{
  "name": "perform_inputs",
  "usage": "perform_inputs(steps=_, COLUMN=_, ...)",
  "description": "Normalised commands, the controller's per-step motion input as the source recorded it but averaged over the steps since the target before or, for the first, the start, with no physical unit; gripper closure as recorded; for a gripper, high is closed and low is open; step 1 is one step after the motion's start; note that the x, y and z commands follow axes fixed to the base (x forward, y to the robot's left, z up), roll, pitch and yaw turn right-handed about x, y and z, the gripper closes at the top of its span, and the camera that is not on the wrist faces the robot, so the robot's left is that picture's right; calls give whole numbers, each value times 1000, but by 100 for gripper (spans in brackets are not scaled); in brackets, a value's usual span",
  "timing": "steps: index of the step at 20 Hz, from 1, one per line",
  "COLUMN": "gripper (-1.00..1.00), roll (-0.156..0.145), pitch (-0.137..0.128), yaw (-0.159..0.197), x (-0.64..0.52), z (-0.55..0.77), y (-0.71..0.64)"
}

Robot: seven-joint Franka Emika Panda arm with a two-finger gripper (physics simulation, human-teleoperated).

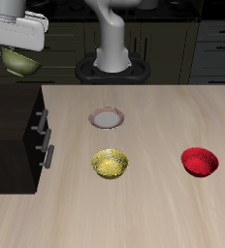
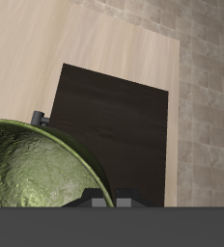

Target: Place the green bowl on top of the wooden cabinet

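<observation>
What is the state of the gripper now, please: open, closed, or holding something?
Gripper: closed on the green bowl, carried in the air above the wooden cabinet.

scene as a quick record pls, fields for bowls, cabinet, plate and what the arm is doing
green bowl: held up off the table by the gripper, bowl at, above the cabinet
gripper: shut on the green bowl; fingers mostly hidden
cabinet: dark box at the table's edge, flat top bare, silver handles facing the table's middle
yellow bowl: on the table, nearer the front edge than the plate
red bowl: on the table, apart from the others
plate: small, white with a reddish rim, farther back
task state: bowl not yet set on the cabinet
</observation>
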Motion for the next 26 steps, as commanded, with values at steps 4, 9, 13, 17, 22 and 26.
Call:
perform_inputs(steps=4, gripper=100, roll=147, pitch=5, yaw=-18, x=-4, z=79, y=209)
perform_inputs(steps=9, gripper=100, roll=132, pitch=2, yaw=32, x=-27, z=4, y=263)
perform_inputs(steps=13, gripper=100, roll=26, pitch=11, yaw=30, x=4, z=-13, y=117)
perform_inputs(steps=17, gripper=100, roll=3, pitch=14, yaw=58, x=58, z=-96, y=-202)
perform_inputs(steps=22, gripper=100, roll=-52, pitch=14, yaw=-23, x=5, z=-62, y=-433)
perform_inputs(steps=26, gripper=100, roll=-16, pitch=16, yaw=12, x=-109, z=-61, y=-191)
